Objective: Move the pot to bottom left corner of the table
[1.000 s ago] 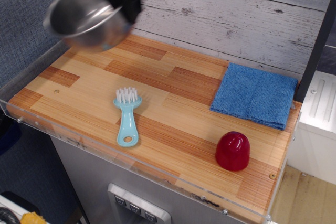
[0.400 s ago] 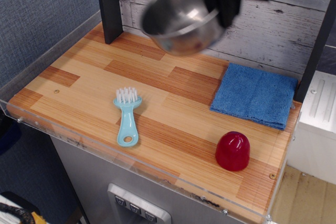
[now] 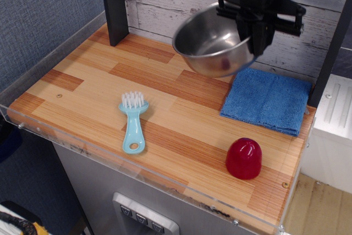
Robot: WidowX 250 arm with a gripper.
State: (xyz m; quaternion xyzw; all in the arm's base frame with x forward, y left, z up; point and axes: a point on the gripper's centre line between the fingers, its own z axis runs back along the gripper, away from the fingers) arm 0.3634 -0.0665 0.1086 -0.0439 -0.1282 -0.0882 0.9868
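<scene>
The shiny steel pot hangs tilted in the air above the back right part of the wooden table, next to the blue cloth. My black gripper is shut on the pot's right rim and holds it up from above. The pot's open side faces left and toward the camera. The gripper's fingertips are partly hidden by the pot wall.
A light blue brush lies near the front middle. A folded blue cloth lies at the back right. A small red dome stands at the front right. A dark post stands at the back left. A clear acrylic edge rims the table.
The gripper has carried the pot from above the back left corner across to the right, and now a little lower, near the blue cloth.
</scene>
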